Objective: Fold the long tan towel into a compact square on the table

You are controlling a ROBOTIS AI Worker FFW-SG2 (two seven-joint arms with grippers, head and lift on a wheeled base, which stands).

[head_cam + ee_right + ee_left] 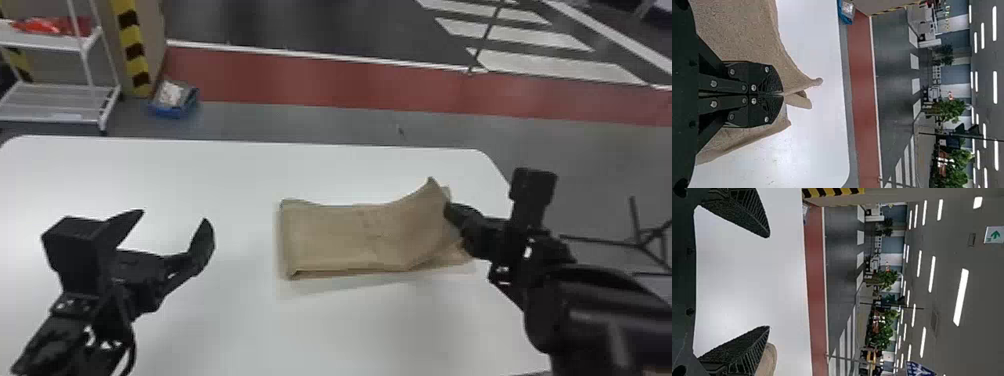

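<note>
The tan towel (pixel 350 235) lies folded into a band right of the table's middle, its right end lifted and creased. At that end is my right gripper (pixel 450 212), pinching the top layer. In the right wrist view the right gripper (pixel 781 94) is shut on the towel (pixel 734 31), whose raised edge peaks just beyond the fingertips. My left gripper (pixel 172 220) stands open over the table, left of the towel and apart from it. The left wrist view has the left gripper (pixel 769 282) with nothing between its spread fingers, and part of the towel (pixel 768 362) behind one finger.
The white table (pixel 225 170) has its far edge beyond the towel and its rounded right corner near the right arm. On the floor behind stand a white rack (pixel 60 102) and a blue bin (pixel 172 100). A thin black stand (pixel 637 245) is to the right.
</note>
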